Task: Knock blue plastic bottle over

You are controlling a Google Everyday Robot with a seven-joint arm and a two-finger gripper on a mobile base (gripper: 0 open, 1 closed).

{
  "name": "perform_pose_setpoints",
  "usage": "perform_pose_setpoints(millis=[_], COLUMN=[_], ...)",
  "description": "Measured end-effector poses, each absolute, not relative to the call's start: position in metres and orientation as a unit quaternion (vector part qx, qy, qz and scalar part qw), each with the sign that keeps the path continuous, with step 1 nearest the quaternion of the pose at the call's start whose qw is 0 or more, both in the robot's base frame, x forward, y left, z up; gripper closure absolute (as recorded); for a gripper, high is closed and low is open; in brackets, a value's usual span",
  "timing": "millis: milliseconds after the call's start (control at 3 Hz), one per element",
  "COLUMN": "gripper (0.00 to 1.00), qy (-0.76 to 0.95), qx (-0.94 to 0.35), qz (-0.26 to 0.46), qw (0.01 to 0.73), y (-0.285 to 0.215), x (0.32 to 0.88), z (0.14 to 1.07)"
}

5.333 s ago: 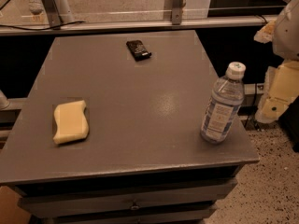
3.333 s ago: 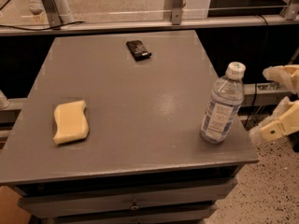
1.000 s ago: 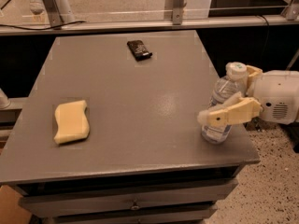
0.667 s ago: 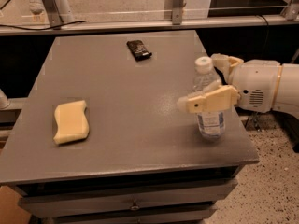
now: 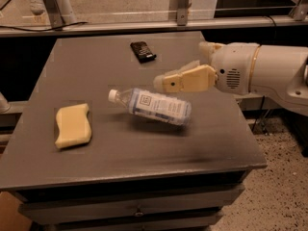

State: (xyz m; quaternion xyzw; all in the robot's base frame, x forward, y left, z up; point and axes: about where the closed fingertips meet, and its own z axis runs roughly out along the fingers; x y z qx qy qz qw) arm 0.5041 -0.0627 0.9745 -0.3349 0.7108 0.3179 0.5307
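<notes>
The blue plastic bottle [image 5: 155,106] lies on its side in the middle of the grey table [image 5: 120,148], white cap pointing left toward the yellow sponge [image 5: 72,125]. Its white-and-blue label faces up. My gripper [image 5: 166,81] reaches in from the right on a white arm and hovers just above and behind the bottle's base end, not holding it.
A small dark packet [image 5: 143,51] lies near the table's far edge. A metal rail and frame legs [image 5: 180,6] stand behind the table. The table's right edge [image 5: 250,134] drops to a speckled floor. Drawers sit below the front edge.
The gripper swept left across the table's right side. The bottle, upright near the right edge before, has tipped over and now lies on its side nearer the middle.
</notes>
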Motion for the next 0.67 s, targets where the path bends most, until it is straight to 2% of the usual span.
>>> perform_pose_setpoints(millis=[667], gripper=[0.0], qy=[0.723], qx=[-0.32], qz=[0.311], qw=[0.528], y=[-0.09], x=[0.497], z=[0.956])
